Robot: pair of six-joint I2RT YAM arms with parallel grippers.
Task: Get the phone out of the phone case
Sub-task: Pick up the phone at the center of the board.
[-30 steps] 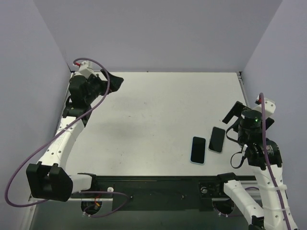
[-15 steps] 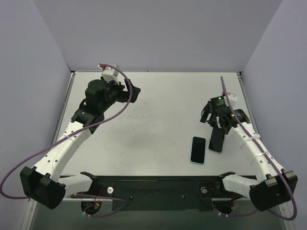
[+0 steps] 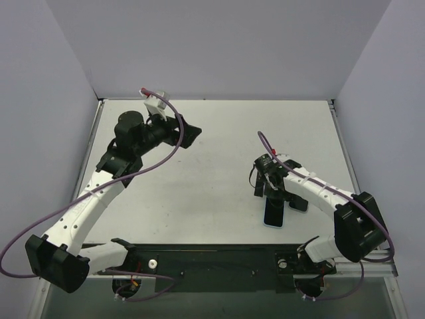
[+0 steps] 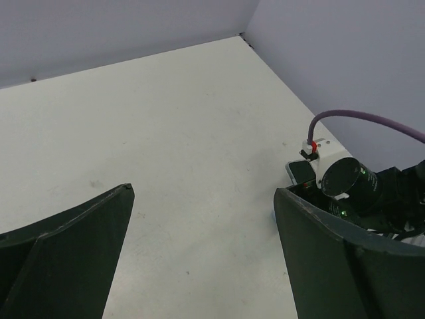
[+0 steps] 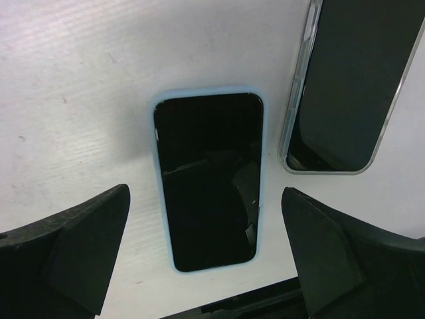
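Right tool [image 3: 270, 194]: from above, gaped empty over the black phone in pale-blue case [image 3: 273, 212] on the white surface [image 3: 219, 173].
Left tool [image 4: 202, 193]: wrist view showed it spread, empty, far off.
Cased phone [image 5: 207, 179]: right wrist saw it centred between the jaws; it needed a square descent onto the case edges.

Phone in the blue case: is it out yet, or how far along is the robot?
Nothing done yet: the phone lies fully inside its case. In hand: the right gripper hangs open above it. The left gripper is open, far off. Left: gripping it and working the phone free.
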